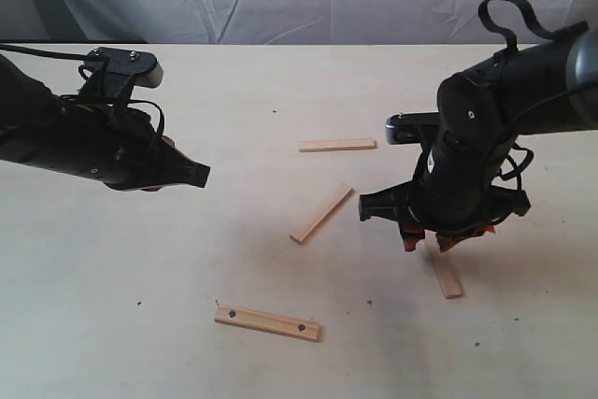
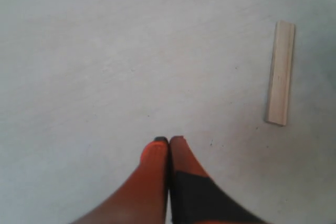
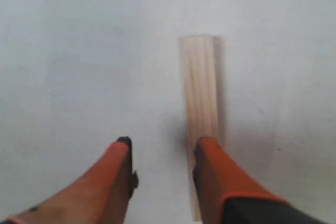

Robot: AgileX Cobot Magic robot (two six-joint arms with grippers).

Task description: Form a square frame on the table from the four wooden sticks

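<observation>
**Left gripper.** The left gripper has its two orange fingers pressed together tip to tip, with nothing between them. It hangs above a bare part of the table. In the exterior view the left arm is over the left part of the tabletop, well apart from every stick.

**Right gripper.** The right gripper has its jaws spread apart, with bare table in the gap between them. It grips nothing. One finger overlaps the near end of the fourth stick, which lies flat on the table beside the gap, not inside it. In the exterior view this gripper points down at the right of the scene.

**Sticks.** All four lie flat and separate on the table, none touching another.
- The far stick is plain and lies crosswise near the middle.
- The diagonal stick is plain and lies slantwise just in front of the far stick.
- The dotted stick lies nearest the front edge, with a dark dot near each end.
- The fourth stick protrudes from under the right gripper. It shows no dots.

**Frame.** The square frame is not yet formed.
</observation>
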